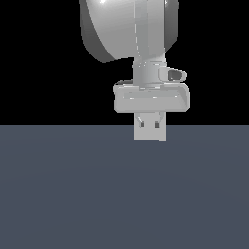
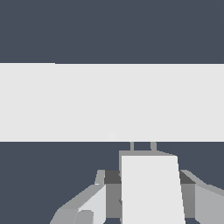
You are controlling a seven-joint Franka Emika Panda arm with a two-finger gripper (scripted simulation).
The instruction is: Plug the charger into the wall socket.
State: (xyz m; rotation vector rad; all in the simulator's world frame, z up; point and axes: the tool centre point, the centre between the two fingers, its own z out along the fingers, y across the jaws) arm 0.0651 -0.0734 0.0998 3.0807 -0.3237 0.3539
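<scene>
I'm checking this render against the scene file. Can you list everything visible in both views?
charger: one, white-grey block, held in the pincer, two short prongs reaching the socket's face.
socket: one, light-grey flat plate, filling a wide band across the wrist view; its holes cannot be made out.
floor: one, dark blue-grey, plain surface below the arm.
arm: one, grey-white, top of the exterior view.
pincer: one, grey, fingers on either side of the charger.

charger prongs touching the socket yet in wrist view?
Yes: the charger prongs reach the edge of the socket with no gap showing.
</scene>
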